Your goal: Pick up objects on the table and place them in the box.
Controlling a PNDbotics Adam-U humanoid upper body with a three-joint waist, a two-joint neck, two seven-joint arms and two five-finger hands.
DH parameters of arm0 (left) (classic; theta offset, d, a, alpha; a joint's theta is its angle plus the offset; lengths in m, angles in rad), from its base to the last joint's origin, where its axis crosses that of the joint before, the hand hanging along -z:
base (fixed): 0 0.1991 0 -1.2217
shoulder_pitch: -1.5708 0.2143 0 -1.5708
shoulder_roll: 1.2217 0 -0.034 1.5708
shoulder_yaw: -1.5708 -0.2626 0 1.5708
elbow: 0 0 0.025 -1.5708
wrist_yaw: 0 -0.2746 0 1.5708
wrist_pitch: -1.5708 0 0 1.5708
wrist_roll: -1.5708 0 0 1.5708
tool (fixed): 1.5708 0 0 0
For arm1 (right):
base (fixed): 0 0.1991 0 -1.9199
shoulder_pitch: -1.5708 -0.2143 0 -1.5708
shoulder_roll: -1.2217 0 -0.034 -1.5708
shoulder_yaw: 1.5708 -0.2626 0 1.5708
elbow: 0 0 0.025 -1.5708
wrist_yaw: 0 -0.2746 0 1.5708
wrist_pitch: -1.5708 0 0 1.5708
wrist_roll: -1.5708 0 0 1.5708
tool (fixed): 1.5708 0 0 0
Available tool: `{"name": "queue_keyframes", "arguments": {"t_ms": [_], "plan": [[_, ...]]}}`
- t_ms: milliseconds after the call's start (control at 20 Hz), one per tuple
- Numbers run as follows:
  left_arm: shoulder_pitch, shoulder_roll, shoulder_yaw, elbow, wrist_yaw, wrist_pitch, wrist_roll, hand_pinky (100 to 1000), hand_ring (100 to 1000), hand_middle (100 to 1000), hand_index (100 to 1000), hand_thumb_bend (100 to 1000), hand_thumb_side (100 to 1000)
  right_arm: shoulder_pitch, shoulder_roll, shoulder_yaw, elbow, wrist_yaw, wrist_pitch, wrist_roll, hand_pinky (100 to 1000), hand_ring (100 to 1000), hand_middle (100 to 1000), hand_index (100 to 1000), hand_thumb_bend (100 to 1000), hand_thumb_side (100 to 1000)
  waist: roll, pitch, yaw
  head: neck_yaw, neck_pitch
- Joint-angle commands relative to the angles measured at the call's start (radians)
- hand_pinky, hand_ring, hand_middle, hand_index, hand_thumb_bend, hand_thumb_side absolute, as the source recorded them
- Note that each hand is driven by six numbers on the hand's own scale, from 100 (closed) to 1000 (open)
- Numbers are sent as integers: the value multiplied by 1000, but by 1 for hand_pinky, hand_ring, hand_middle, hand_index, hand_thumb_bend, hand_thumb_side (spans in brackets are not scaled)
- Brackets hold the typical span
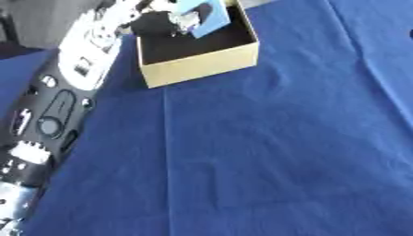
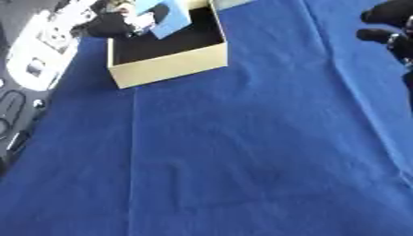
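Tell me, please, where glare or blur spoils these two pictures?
Left eye view: glare whitens the left arm; the left hand over the box is blurred. Right eye view: the right hand is a dark, soft shape at the edge.

- I see the box (image 1: 199, 63) at the far left of the surface (image 1: 266, 156), its near wall towards me.
- My left arm (image 1: 56, 106) runs up the left edge, beside the box.
- My left hand (image 1: 155, 23) sits over the box's far left corner, with a light blue block (image 1: 206, 16) at its fingers, above the box's inside.
- My right hand (image 2: 391, 25) shows at the far right edge, well apart from the box.
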State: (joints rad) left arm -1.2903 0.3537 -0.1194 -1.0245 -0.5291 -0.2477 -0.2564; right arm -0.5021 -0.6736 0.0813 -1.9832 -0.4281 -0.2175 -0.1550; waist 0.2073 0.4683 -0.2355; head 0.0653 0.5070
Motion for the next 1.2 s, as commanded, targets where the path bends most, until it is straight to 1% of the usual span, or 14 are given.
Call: {"name": "queue_keyframes", "arguments": {"t_ms": [50, 300, 500, 700, 900, 1000, 1200], "plan": [[-29, 16, 31, 34, -32, 0, 11, 685, 675, 475, 659, 138, 605, -15, -18, -2, -17, 5, 0, 5, 764, 779, 669, 855, 100, 995, 5, -4, -4, 6, -14], [-39, 20, 54, 64, -87, 14, 62, 684, 676, 473, 662, 104, 596, -14, -11, 1, -17, 10, 6, 7, 765, 779, 667, 855, 100, 998, 9, 3, -7, 6, -18], [-44, 23, 67, 87, -137, 20, 95, 684, 676, 473, 662, 101, 590, -12, -4, 3, -17, 14, 10, 6, 766, 780, 667, 855, 100, 999, 12, 6, -14, 6, -35], [-42, 24, 71, 107, -158, 16, 100, 684, 677, 476, 669, 105, 591, -11, 0, 3, -17, 18, 11, 6, 766, 780, 666, 855, 100, 999, 14, 9, -19, 9, -51], [-37, 25, 75, 131, -170, 15, 83, 687, 688, 503, 734, 158, 623, -10, 2, 3, -17, 23, 10, 5, 766, 780, 665, 855, 100, 1000, 17, 15, -26, 19, -68], [-36, 26, 81, 143, -184, 23, 77, 687, 690, 507, 749, 160, 607, -10, 5, 3, -17, 25, 10, 5, 766, 780, 665, 855, 100, 1000, 18, 18, -29, 22, -74], [-31, 28, 93, 171, -220, 47, 83, 688, 695, 515, 767, 179, 607, -8, 10, 4, -17, 29, 12, 3, 767, 780, 663, 855, 100, 1000, 19, 22, -31, 23, -78]]}}
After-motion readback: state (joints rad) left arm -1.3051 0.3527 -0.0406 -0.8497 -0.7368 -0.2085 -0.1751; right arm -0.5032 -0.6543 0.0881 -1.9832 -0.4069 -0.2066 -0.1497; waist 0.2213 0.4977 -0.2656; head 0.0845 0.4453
